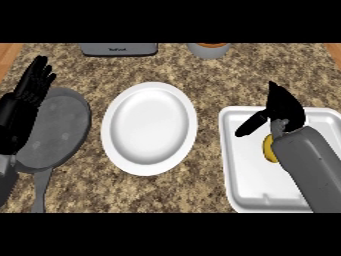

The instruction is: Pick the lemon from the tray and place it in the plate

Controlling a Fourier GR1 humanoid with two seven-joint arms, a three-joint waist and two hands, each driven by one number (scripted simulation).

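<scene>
Right hand (278, 111) spread over tray (241, 165), lemon (269, 148) mostly hidden under its wrist; best to lower, curl fingers fully round fruit, then lift clear toward plate (149, 128).

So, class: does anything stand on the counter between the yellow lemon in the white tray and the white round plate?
Nothing visible does. Between the yellow lemon in the white tray and the white round plate lies only bare speckled counter.
</scene>
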